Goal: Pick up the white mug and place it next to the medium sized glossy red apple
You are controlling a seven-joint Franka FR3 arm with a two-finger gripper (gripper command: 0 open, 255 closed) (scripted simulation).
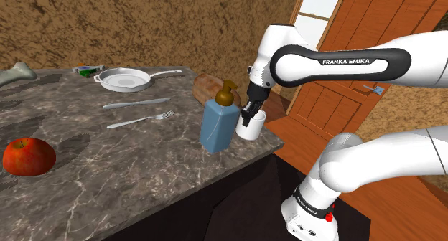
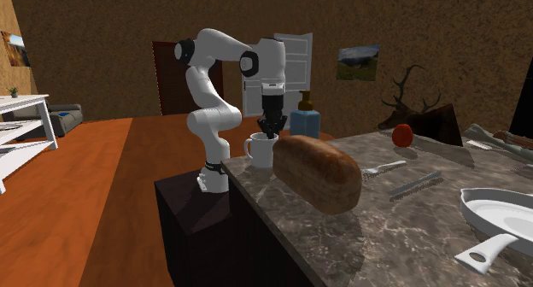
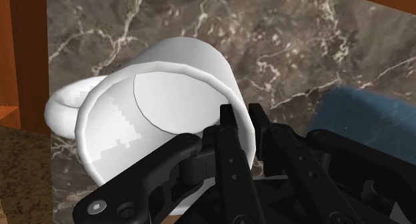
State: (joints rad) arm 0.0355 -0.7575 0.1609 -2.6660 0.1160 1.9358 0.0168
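Observation:
The white mug (image 1: 254,130) stands at the marble table's corner nearest the arm, beside a blue soap dispenser (image 1: 219,123). My gripper (image 1: 248,117) comes down on the mug's rim. In the wrist view one fingertip is inside the mug (image 3: 173,76) and the other outside, and the gripper (image 3: 241,119) is shut on the wall between them. The handle (image 3: 63,109) points away from the fingers. The red apple (image 1: 29,156) lies far off at the shoulder view's left, near the front edge. In the second exterior view the mug (image 2: 259,150) is under the gripper (image 2: 272,131), and the apple (image 2: 402,136) is far behind.
A bread loaf (image 1: 207,85) lies behind the dispenser. A fork (image 1: 140,120) and knife (image 1: 136,102) lie mid-table (image 1: 143,161), with a white pan (image 1: 123,79) at the back. The table edge drops off just beside the mug.

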